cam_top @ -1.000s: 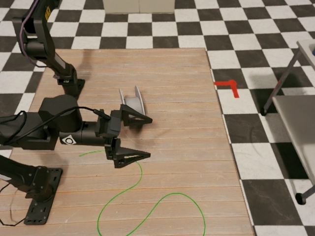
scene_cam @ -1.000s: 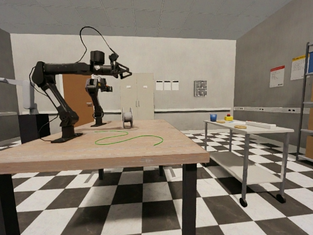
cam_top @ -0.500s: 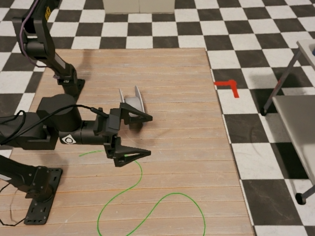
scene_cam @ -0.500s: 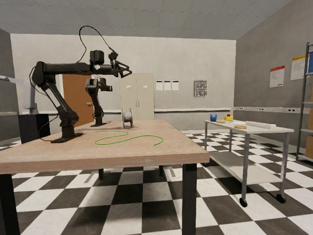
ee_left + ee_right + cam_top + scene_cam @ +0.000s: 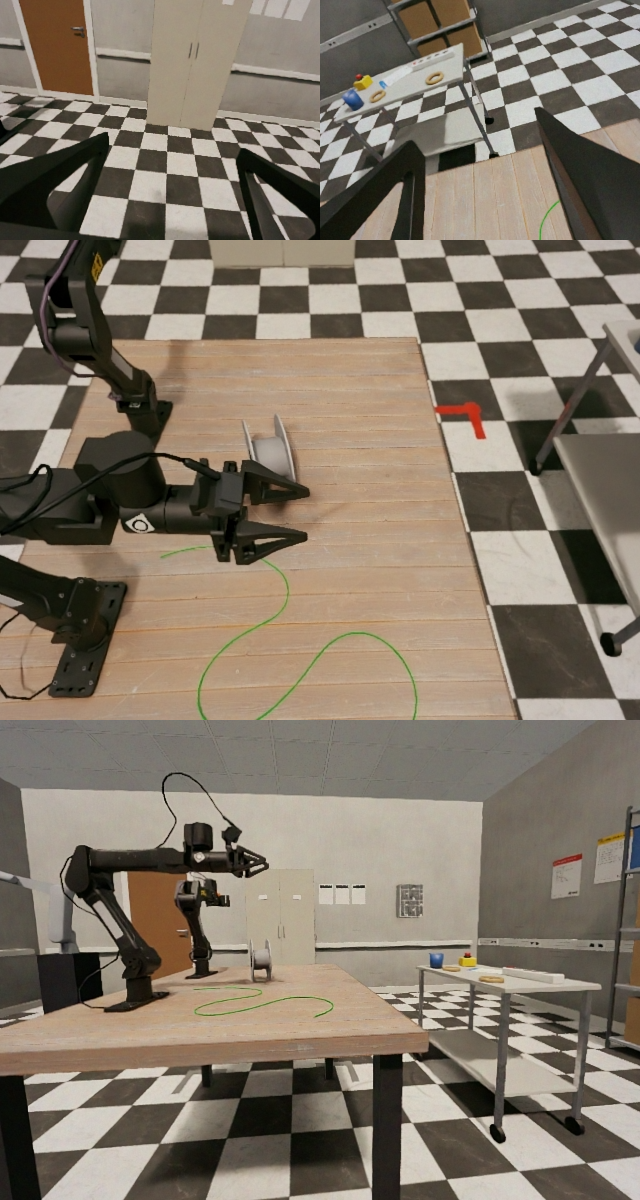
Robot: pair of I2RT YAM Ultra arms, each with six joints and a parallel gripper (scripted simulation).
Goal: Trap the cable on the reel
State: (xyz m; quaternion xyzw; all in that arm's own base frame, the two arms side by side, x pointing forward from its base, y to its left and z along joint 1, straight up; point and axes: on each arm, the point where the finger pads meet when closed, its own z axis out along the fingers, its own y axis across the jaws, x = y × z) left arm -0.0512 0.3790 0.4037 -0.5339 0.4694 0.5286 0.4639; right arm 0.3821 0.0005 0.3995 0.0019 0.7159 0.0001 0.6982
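Observation:
A grey reel (image 5: 271, 449) (image 5: 261, 958) stands on its flanges on the wooden table (image 5: 361, 395) (image 5: 206, 1035). A thin green cable (image 5: 286, 591) (image 5: 258, 1003) (image 5: 547, 220) lies in loose curves on the table, apart from the reel. My right gripper (image 5: 307, 513) (image 5: 263, 866) (image 5: 474, 134) is open and empty. It is held high above the table, over the spot between reel and cable. My left gripper (image 5: 223, 899) (image 5: 173, 146) is wide open and empty, raised at the back of the table and facing the far wall. It is outside the top view.
The arm bases (image 5: 87, 643) (image 5: 149, 415) stand along one table edge. A wheeled cart (image 5: 594, 472) (image 5: 516, 986) (image 5: 420, 85) with small items stands off the table. A red tape mark (image 5: 467, 410) is on the floor. A cabinet (image 5: 200, 60) stands at the wall.

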